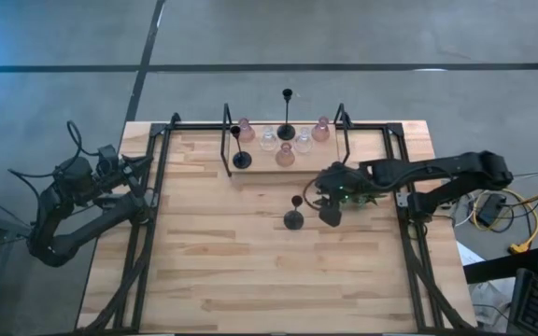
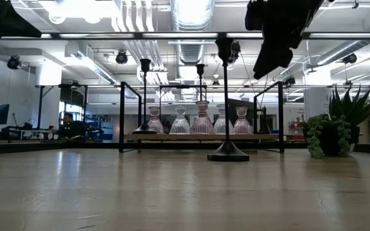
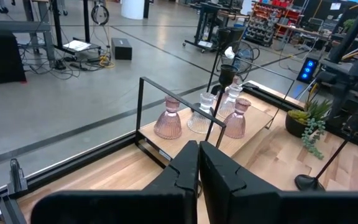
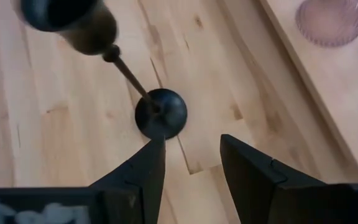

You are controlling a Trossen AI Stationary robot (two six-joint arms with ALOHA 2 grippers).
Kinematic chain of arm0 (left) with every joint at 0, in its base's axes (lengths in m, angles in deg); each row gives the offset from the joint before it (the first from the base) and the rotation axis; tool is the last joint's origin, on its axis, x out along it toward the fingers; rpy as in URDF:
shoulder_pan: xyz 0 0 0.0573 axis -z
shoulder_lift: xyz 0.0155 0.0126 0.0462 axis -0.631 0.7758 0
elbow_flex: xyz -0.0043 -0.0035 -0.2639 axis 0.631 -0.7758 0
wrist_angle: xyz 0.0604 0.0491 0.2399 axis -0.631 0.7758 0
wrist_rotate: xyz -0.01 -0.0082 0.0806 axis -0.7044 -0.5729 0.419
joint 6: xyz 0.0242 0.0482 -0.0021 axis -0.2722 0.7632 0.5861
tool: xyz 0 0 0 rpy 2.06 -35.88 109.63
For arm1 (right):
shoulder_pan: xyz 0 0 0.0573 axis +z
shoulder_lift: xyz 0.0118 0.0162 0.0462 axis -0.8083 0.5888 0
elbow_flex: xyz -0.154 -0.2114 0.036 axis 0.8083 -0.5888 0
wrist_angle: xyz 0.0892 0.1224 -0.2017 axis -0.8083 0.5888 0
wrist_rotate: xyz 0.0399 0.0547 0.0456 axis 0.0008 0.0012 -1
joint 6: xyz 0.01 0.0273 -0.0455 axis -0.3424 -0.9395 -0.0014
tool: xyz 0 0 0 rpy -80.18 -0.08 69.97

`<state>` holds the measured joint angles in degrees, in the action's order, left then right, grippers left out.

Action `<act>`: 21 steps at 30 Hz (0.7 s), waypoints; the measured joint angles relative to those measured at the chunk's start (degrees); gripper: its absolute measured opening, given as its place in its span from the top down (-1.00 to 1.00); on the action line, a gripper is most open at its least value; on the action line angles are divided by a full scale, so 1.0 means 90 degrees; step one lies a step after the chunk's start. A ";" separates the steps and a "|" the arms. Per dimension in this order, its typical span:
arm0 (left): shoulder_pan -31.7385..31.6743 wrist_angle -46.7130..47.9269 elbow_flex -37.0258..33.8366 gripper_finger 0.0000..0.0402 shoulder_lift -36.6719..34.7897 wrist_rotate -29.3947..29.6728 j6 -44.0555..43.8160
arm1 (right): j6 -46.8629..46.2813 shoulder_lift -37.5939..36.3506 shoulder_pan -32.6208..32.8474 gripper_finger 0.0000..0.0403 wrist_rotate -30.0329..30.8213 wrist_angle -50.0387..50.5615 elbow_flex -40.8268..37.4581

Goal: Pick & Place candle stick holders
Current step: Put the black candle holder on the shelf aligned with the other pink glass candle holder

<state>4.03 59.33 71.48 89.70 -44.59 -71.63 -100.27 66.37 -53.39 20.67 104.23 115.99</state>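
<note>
A black candle stick holder (image 1: 294,219) with a round base and a thin stem stands upright on its base on the wooden table; it also shows in the low view (image 2: 228,151) and the right wrist view (image 4: 161,113). My right gripper (image 4: 191,155) is open and hovers above the table just right of this holder (image 1: 329,213), touching nothing. Two more black holders (image 1: 241,160) (image 1: 287,132) and several pink and clear glass holders (image 1: 285,155) stand on a wooden board (image 1: 260,168) at the far side. My left gripper (image 3: 197,168) is shut and waits at the table's left edge (image 1: 143,164).
A black metal frame (image 1: 227,140) stands around the board at the far side. A small green potted plant (image 2: 329,135) sits at the right, under my right arm (image 1: 358,193). Bare wood lies across the near half of the table (image 1: 269,280).
</note>
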 joint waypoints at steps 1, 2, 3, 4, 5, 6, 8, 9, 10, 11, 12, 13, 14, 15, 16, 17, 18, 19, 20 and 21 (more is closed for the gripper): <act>0.0000 0.0002 0.0000 0.92 0.0000 0.0000 0.0000 | -0.0099 0.0051 0.0000 0.28 -0.0002 0.0001 0.0000; 0.0002 0.0002 0.0000 0.91 0.0000 -0.0002 0.0000 | -0.0152 0.0104 -0.0001 0.27 -0.0004 -0.0016 0.0000; 0.0001 0.0002 0.0000 0.91 -0.0001 -0.0001 0.0000 | -0.0201 0.0160 0.0000 0.27 -0.0023 -0.0065 0.0000; 0.0001 0.0002 0.0000 0.91 -0.0001 0.0000 0.0000 | -0.0239 0.0221 0.0000 0.26 -0.0059 -0.0139 0.0000; 0.0002 0.0002 0.0000 0.91 0.0000 -0.0002 0.0000 | -0.0249 0.0278 0.0000 0.25 -0.0124 -0.0229 0.0000; 0.0000 0.0002 0.0000 0.91 0.0000 0.0000 0.0000 | -0.0239 0.0328 0.0000 0.23 -0.0219 -0.0329 0.0000; 0.0002 0.0002 0.0000 0.92 0.0000 0.0000 0.0000 | -0.0168 0.0457 0.0044 0.21 -0.0320 -0.0574 0.0000; 0.0001 0.0002 0.0000 0.92 0.0000 0.0000 0.0000 | -0.0102 0.0504 0.0076 0.20 -0.0324 -0.0640 0.0000; 0.0002 0.0004 0.0000 0.92 0.0000 -0.0002 0.0000 | -0.0042 0.0556 0.0114 0.19 -0.0328 -0.0640 0.0000; 0.0001 0.0003 0.0000 0.92 0.0000 0.0000 0.0000 | -0.0005 0.0607 0.0152 0.18 -0.0329 -0.0665 0.0000; 0.0000 0.0005 0.0000 0.91 0.0000 0.0000 0.0000 | -0.0003 0.0641 0.0185 0.17 -0.0331 -0.0725 0.0000; 0.0002 0.0005 0.0000 0.91 0.0000 -0.0002 0.0000 | 0.0001 0.0669 0.0219 0.16 -0.0325 -0.0759 0.0000; 0.0000 0.0005 0.0000 0.91 -0.0002 -0.0001 0.0000 | -0.0001 0.0698 0.0261 0.15 -0.0300 -0.0815 0.0000; 0.0001 0.0005 0.0000 0.91 0.0000 0.0003 0.0000 | 0.0000 0.0706 0.0300 0.15 -0.0229 -0.0924 0.0000; 0.0002 0.0005 0.0000 0.91 0.0000 -0.0001 0.0000 | 0.0012 0.0707 0.0336 0.14 -0.0125 -0.1021 0.0000; 0.0002 0.0005 0.0000 0.92 0.0000 -0.0002 0.0000 | 0.0042 0.0698 0.0380 0.14 0.0002 -0.1093 0.0000; 0.0000 0.0005 0.0000 0.92 0.0000 0.0002 0.0000 | 0.0059 0.0693 0.0416 0.14 0.0131 -0.1170 0.0000; 0.0002 0.0007 0.0000 0.92 -0.0001 0.0001 0.0000 | 0.0072 0.0696 0.0451 0.14 0.0238 -0.1250 0.0000; 0.0002 0.0006 0.0000 0.92 0.0000 0.0000 0.0000 | 0.0088 0.0703 0.0468 0.15 0.0335 -0.1286 0.0000; 0.0001 0.0007 0.0000 0.91 -0.0001 0.0000 0.0000 | 0.0087 0.0727 0.0475 0.15 0.0392 -0.1287 0.0000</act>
<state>4.04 59.40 71.48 89.69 -44.59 -71.63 -99.49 72.92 -49.11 24.20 92.65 115.99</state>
